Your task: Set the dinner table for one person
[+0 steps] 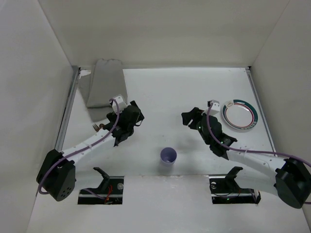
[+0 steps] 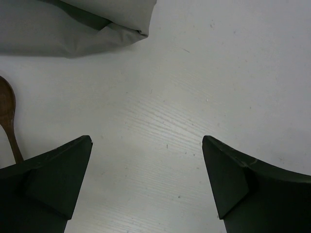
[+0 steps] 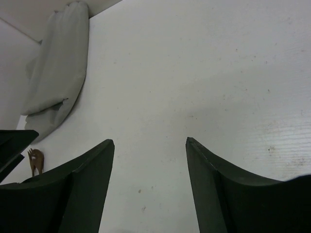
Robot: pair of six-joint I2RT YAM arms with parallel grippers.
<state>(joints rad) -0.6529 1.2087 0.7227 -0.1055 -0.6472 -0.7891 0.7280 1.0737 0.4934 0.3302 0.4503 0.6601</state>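
The white dinner table (image 1: 160,92) fills the top view. A grey cloth placemat (image 1: 104,82) lies folded at the far left; it also shows in the left wrist view (image 2: 87,19) and the right wrist view (image 3: 60,68). A wooden spoon (image 2: 7,116) lies just left of my left gripper (image 1: 130,119), which is open and empty (image 2: 147,141) over bare table. A white plate with a coloured rim (image 1: 239,115) lies at the right. A purple cup (image 1: 168,156) stands near the front middle. My right gripper (image 1: 190,118) is open and empty (image 3: 149,141), left of the plate.
Thin metal rails (image 1: 68,109) run along the table's side edges. White walls close in the left, back and right. Two black stands (image 1: 102,187) sit at the near edge by the arm bases.
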